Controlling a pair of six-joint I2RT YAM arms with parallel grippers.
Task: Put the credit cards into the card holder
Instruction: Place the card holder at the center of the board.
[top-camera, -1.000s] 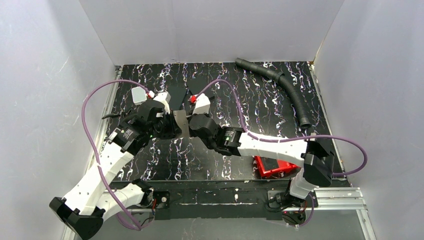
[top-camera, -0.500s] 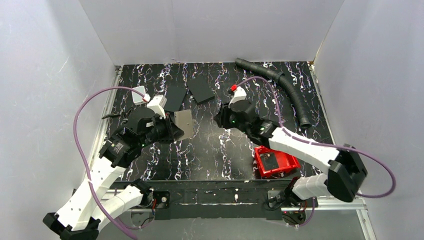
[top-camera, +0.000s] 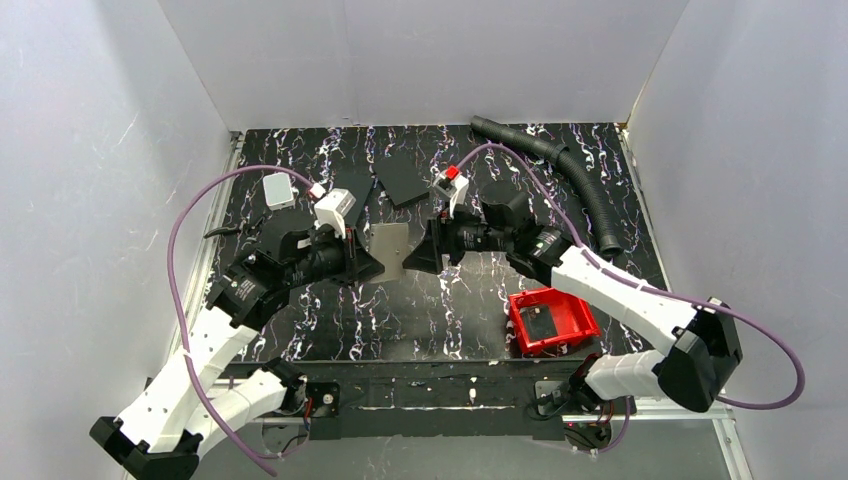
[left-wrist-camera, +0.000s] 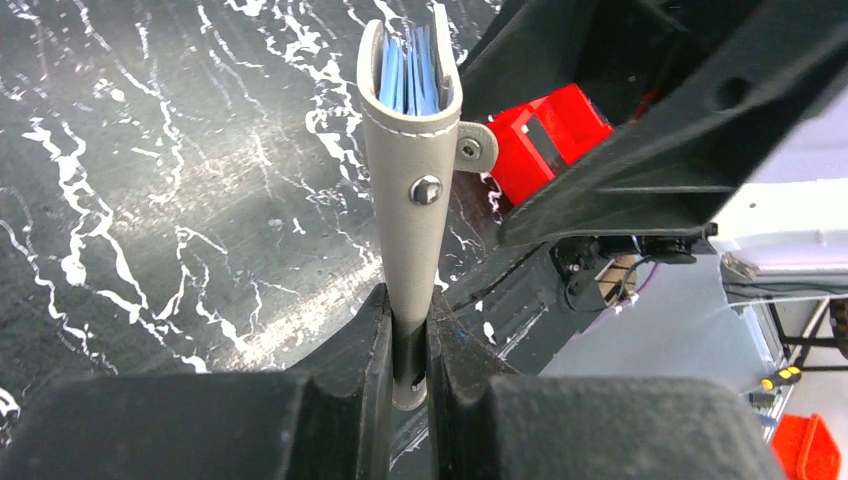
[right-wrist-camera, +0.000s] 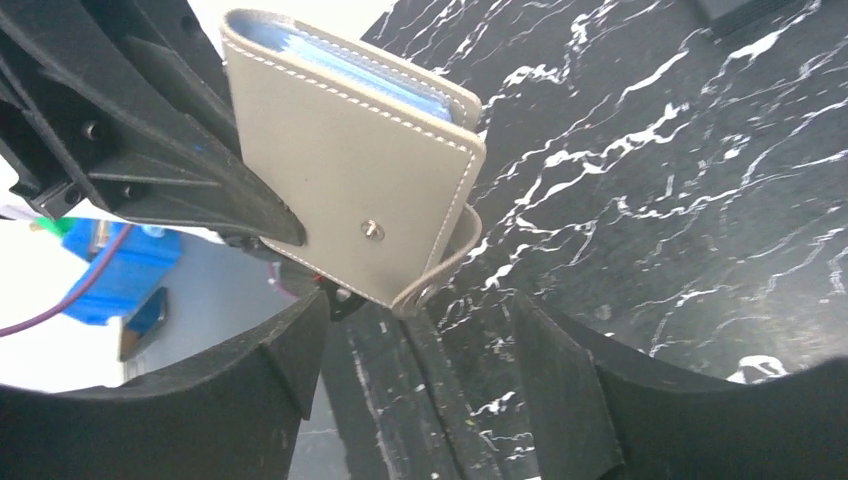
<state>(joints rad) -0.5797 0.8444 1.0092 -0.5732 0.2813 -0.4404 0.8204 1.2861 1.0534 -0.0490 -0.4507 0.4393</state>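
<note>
The card holder, a taupe wallet folded shut with its snap tab loose, hangs above the table with my left gripper shut on its edge. In the left wrist view the card holder stands up between the fingers of my left gripper, blue edges showing in its top. My right gripper faces it from the right, open. In the right wrist view the card holder's lower corner sits just past the tips of my right gripper. A dark panel lies in the red tray.
The red tray sits near the front right. Two black flat slabs lie at the back, with a white box at the back left. A black ribbed hose curves along the right side.
My right gripper left the card holder, swung out right, then came back to it with its jaws opened wide. The left gripper carried the card holder a little to the right.
</note>
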